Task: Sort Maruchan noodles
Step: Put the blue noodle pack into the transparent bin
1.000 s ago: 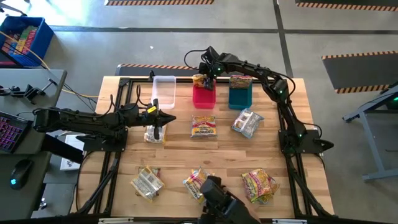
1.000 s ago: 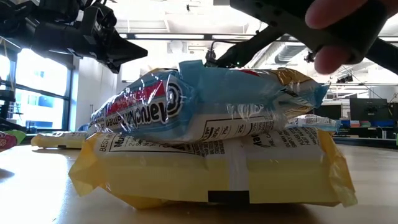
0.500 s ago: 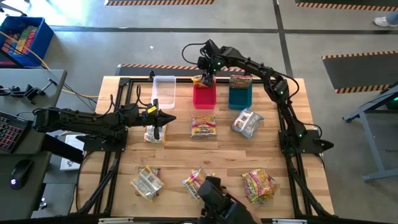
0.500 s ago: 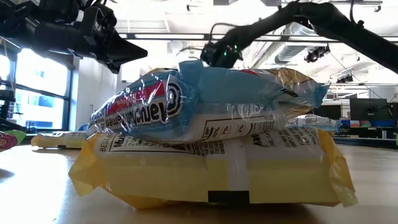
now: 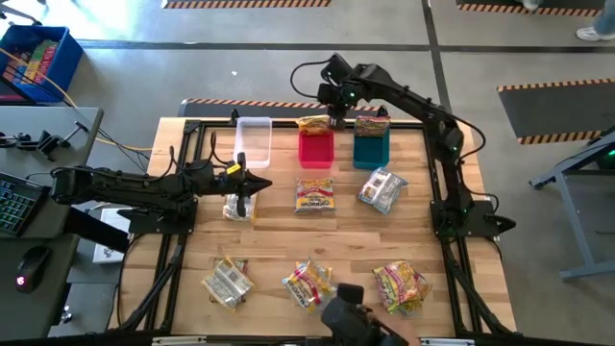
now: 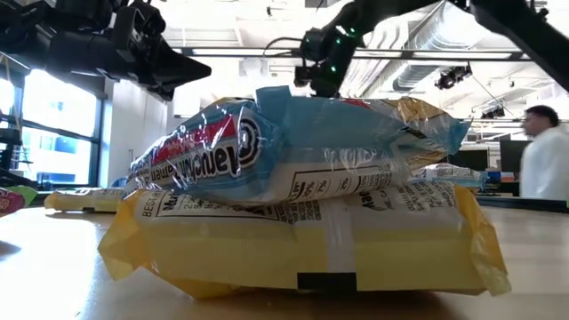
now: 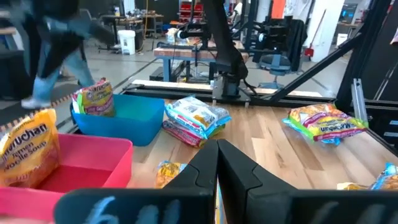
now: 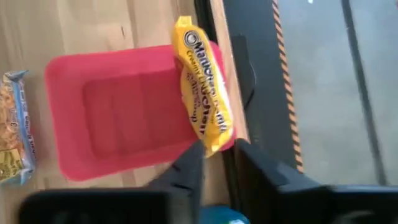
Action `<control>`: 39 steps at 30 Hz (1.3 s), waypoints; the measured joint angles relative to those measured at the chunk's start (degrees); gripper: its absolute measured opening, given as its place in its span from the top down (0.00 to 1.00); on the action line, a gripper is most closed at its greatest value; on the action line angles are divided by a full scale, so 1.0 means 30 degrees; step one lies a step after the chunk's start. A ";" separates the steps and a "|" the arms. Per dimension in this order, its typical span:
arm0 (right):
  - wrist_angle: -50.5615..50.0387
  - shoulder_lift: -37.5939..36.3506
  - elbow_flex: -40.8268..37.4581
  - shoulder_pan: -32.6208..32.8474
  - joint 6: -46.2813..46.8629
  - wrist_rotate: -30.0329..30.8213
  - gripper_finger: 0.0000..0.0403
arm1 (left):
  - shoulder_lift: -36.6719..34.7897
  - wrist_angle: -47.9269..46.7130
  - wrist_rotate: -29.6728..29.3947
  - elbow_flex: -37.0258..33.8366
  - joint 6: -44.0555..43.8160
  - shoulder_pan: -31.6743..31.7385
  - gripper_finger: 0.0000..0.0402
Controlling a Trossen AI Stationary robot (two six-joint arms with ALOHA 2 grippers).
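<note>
Lighting: even, bright overhead light on the counter (image 5: pixel 269 240); shadows faint and short. Low view: ceiling strip lights and a window (image 6: pixel 53 133) at left glare white; stacked noodle packets (image 6: pixel 293 204) close up, room behind soft. Wrist views: motion blur, foreground fingers unfocused.

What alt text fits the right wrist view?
A yellow-orange crinkly plastic noodle packet leans on the far edge of an otherwise empty red plastic bin, with the right tool just above it. Another packet lies on the wooden table beside the bin.
</note>
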 joint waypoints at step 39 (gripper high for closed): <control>1.9020 -1.6916 -2.6988 1.2830 1.2685 0.4505 1.00 | 0.6549 0.1990 0.0124 0.1152 -0.2567 -0.3568 1.00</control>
